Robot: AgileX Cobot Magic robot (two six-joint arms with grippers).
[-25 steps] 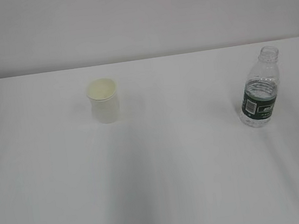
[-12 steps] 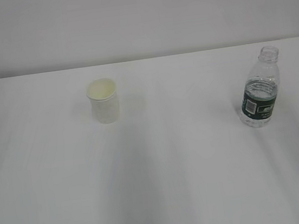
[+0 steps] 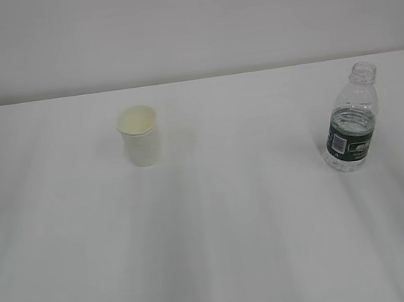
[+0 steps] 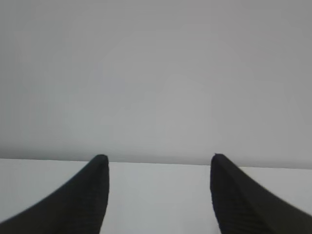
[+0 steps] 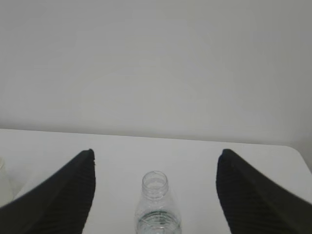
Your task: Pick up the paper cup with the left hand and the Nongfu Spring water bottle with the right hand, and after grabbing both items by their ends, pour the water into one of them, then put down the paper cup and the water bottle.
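The paper cup (image 3: pixel 140 136) stood upright on the white surface (image 3: pixel 221 244), left of centre in the exterior view, its pale yellowish interior visible through the open mouth. No printing was visible on its wall.

The Nongfu Spring water bottle (image 3: pixel 351 119) stood upright near the right edge of the surface, well apart from the cup. Its neck carried no cap. A dark green label band wrapped the lower body, with a white barcode patch on the side facing the camera; the lettering on the band was too small to read. The water (image 3: pixel 350 158) filled roughly the lower half of the bottle.

Neither arm appeared in the exterior view.

In the left wrist view, the left claw (image 4: pixel 158 168) was spread, both black fingers apart with nothing between them, facing the far wall above the surface edge.

In the right wrist view, the right claw (image 5: pixel 156 163) was spread wide. The bottle (image 5: pixel 157 204) stood ahead, centred in the gap between the fingers and touching neither.
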